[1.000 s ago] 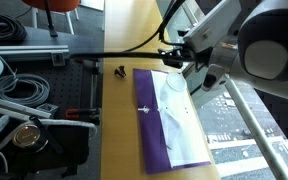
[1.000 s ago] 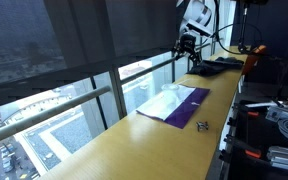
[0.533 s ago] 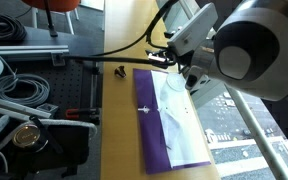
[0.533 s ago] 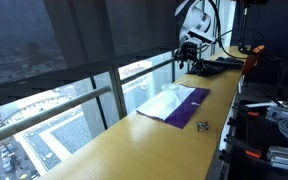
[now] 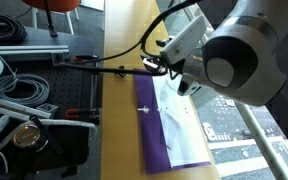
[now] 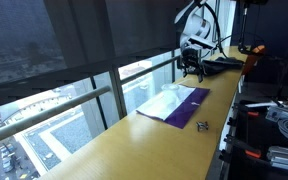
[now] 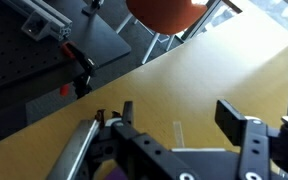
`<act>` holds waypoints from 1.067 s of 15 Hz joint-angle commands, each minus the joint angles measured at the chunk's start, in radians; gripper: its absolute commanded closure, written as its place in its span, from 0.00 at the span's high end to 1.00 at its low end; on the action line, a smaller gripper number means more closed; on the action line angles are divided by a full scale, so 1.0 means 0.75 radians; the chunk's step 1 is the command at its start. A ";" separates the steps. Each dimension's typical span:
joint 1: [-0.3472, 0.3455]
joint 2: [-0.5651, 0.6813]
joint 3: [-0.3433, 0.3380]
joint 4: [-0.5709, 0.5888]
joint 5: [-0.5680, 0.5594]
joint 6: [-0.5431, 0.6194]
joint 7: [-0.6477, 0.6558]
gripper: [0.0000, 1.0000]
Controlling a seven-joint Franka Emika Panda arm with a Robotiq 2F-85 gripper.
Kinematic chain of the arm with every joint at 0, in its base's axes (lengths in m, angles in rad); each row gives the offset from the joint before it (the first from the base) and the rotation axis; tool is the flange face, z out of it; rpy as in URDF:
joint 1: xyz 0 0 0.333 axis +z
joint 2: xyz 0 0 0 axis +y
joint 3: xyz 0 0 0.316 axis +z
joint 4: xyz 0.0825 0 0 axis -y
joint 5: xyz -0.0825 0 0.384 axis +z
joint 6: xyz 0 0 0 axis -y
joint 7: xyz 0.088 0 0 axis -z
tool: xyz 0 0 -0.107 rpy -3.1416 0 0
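Bare counter [image 5: 119, 130] runs free along the room-side edge; a purple cloth [image 5: 152, 145] covers the window-side edge, and a small black clip [image 5: 118, 70] sits by the room-side edge beyond it

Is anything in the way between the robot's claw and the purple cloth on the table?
No, nothing visible. The gripper hangs open in the air near one end of the purple cloth, with only empty space between them. The white sheet lies on the cloth, and the small black object sits off to the side.
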 commanded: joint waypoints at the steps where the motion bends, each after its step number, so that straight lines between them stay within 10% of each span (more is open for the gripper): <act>1: 0.000 0.006 0.009 -0.002 -0.030 0.036 -0.011 0.53; 8: -0.001 -0.001 0.013 -0.016 -0.022 0.061 -0.021 0.01; 16: -0.012 -0.029 0.019 0.000 -0.003 0.038 -0.036 0.00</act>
